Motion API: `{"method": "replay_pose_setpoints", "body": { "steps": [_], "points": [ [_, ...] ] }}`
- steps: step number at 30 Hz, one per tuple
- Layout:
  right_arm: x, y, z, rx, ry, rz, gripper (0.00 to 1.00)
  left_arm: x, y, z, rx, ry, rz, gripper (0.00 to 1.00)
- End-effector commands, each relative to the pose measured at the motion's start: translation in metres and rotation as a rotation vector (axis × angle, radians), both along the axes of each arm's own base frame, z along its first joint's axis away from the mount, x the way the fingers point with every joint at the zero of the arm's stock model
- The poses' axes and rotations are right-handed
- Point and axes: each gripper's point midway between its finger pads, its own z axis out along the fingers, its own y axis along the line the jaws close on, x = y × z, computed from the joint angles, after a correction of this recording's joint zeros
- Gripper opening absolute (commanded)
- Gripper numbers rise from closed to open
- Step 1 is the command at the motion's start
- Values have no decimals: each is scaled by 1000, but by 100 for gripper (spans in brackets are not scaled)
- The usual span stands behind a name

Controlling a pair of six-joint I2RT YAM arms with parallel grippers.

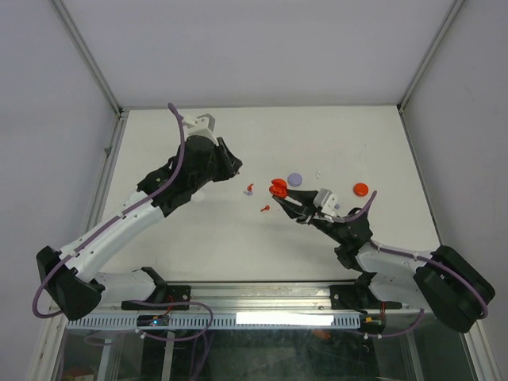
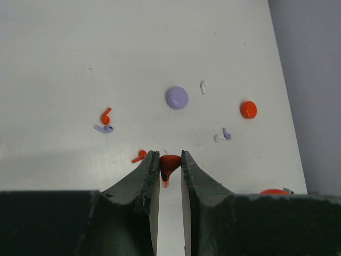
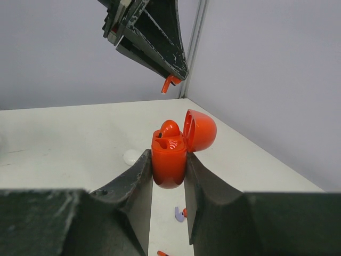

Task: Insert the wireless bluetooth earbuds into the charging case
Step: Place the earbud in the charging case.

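Observation:
My right gripper [image 3: 168, 156] is shut on an open red charging case [image 3: 169, 165], held above the table with its lid [image 3: 201, 129] flipped back. One red earbud [image 3: 170, 128] sits in it. The case shows in the top view [image 1: 279, 189]. My left gripper [image 2: 170, 156] is shut on a red earbud [image 2: 169, 164], stem pointing down. In the right wrist view this earbud [image 3: 169, 84] hangs above and beyond the case. The left gripper [image 1: 236, 167] is left of the case in the top view.
On the table lie a purple puck [image 2: 177, 98], a red puck [image 2: 248, 109], a white earbud [image 2: 203, 87], a red earbud [image 2: 105, 115] beside a purple one [image 2: 104, 128], another red earbud [image 2: 139, 156], and a white-and-purple pair [image 2: 222, 136]. A white puck [image 3: 130, 156] lies left of the case.

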Motion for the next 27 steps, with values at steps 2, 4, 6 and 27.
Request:
{"method": "replay_pose_setpoints", "body": {
  "steps": [2,4,6,27],
  "points": [
    [1,1,41,90,-112,-7,0,-18,-38,59,-134,-160,-44,9],
    [2,1,42,97,-110,-9,0,-26,-48,65,-143,-193,-63,9],
    [3,0,42,103,-109,-16,0,-33,-56,69,-156,-221,-84,8],
    [5,-9,44,165,-68,-48,0,-79,-116,72,-126,-407,-249,8]
  ]
}}
